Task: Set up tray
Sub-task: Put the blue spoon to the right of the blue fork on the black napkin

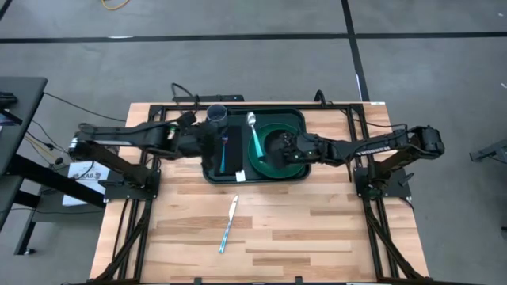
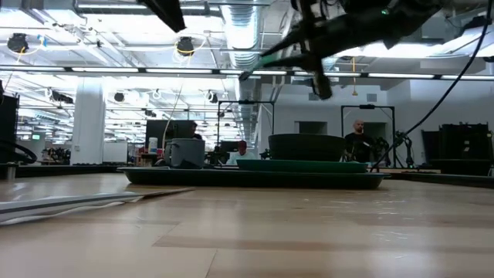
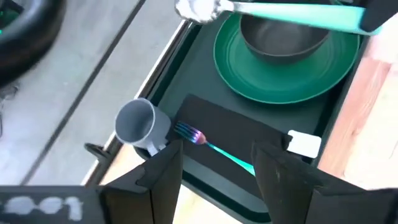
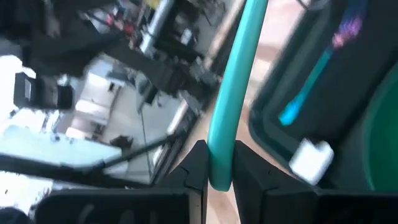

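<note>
The dark green tray lies at the table's far middle. It carries a green plate with a dark bowl, a grey cup, and a black napkin on which a teal-handled fork lies. My right gripper is shut on a teal-handled spoon above the plate's left side. My left gripper hovers open over the tray's left edge, above the fork and touching nothing. A teal-handled knife lies flat on the bare wood nearer the front. My right gripper pinches the free end of the spoon's teal handle between its two fingers, coming from the table's right and slanting slightly down. The handle runs on from the fingers toward the far edge. The spoon hangs lifted clear above the tray, tilted.
A small white tag sits at the napkin's near corner. The black frame rails run along both sides of the table. Bare wood lies between the tray and the front edge, around the knife. People stand in the room behind.
</note>
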Motion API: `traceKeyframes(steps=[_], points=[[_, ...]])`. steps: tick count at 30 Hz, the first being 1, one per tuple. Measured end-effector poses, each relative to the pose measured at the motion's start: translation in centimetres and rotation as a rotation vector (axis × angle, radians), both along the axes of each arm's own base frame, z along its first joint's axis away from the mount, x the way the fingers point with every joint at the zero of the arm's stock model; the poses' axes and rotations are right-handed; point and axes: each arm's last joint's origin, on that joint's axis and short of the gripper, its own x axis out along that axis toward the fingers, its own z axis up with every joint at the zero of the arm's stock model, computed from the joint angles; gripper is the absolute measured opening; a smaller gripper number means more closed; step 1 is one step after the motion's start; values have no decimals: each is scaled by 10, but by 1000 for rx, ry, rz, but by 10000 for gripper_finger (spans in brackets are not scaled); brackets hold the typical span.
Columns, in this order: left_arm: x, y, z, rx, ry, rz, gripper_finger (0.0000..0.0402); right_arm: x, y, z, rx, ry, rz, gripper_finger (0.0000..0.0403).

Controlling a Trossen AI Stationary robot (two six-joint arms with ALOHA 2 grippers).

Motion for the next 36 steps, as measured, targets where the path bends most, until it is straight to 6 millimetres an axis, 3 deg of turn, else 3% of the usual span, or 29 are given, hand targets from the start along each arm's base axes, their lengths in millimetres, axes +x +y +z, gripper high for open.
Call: traceKeyframes(steps=[11, 17, 23, 27, 36], points=[[-38, 2, -11, -57, -85, 80, 183, 74, -1, -4, 33, -49, -21, 37], [-80, 1, -31, -75, -125, 85, 183, 86, -2, -39, 130, 18, -102, 37], [-117, 0, -49, -130, -282, 23, 183, 112, 6, -61, 188, 11, -212, 37], [-132, 1, -49, -190, -402, -19, 183, 134, 9, -64, 188, 53, -235, 37], [-149, 3, -47, -166, -435, -84, 183, 167, 5, -73, 157, 208, -273, 37]])
